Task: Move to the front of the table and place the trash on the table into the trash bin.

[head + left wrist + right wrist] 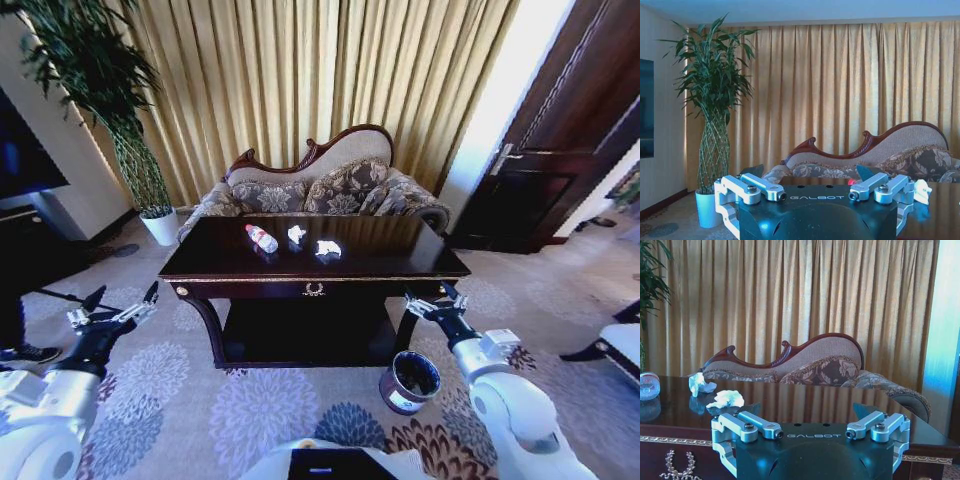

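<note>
The dark glossy table [420, 262] stands straight ahead. On its top lie a clear bottle [261, 238] with a red cap and two crumpled white paper wads [296, 234] [328, 248]. The trash bin [409, 382], round with a black liner, sits on the carpet by the table's front right leg. My left gripper [122, 297] hangs open off the table's front left corner. My right gripper [432, 297] is open at the front right corner, above the bin. In the right wrist view the open gripper [807, 410] faces the sofa, with the wads [726, 399] [699, 384] and the bottle [649, 385] off to the left.
A carved-back patterned sofa [330, 185] stands behind the table before gold curtains. A tall plant in a white pot [160, 225] is at the back left, a dark door [560, 150] at the right. A chair edge [615, 345] is at the far right.
</note>
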